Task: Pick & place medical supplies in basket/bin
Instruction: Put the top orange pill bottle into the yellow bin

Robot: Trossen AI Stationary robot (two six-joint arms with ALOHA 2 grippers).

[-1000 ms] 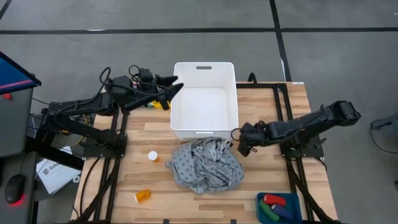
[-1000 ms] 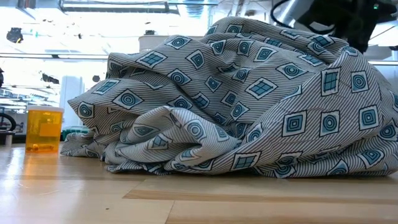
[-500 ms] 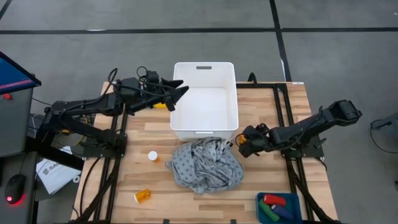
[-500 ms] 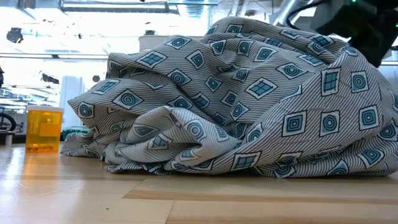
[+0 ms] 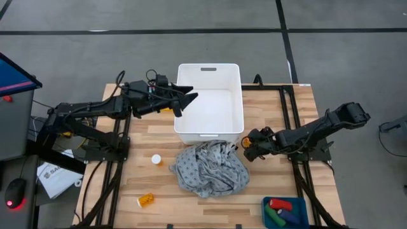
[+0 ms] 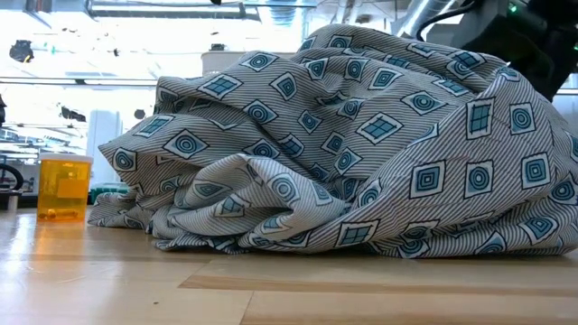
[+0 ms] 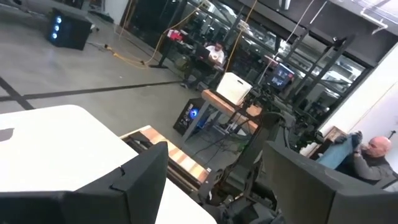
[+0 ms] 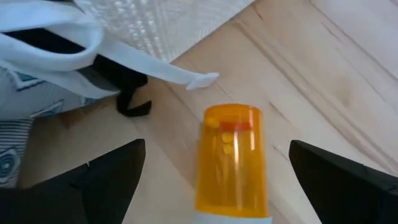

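An orange pill bottle with a white cap lies on its side on the wood, just right of the grey patterned cloth. My right gripper is low over it and open, one finger on each side, touching nothing. My left gripper hovers open above the left rim of the white bin. An upright orange bottle with a white cap and a third orange bottle rest on the table left of the cloth. In the low view the cloth fills the middle, with the upright bottle at its left.
A flat teal box at the table's near right corner holds a red, a green and a dark blue piece. A white edge of the bin lies just beyond the bottle. The left wrist view shows the bin's rim and a person far off.
My left gripper has moved toward the table's right, from beside the bin's left wall to above its rim, staying open. My right gripper has dropped a little lower and nearer by the cloth's right edge, then held still.
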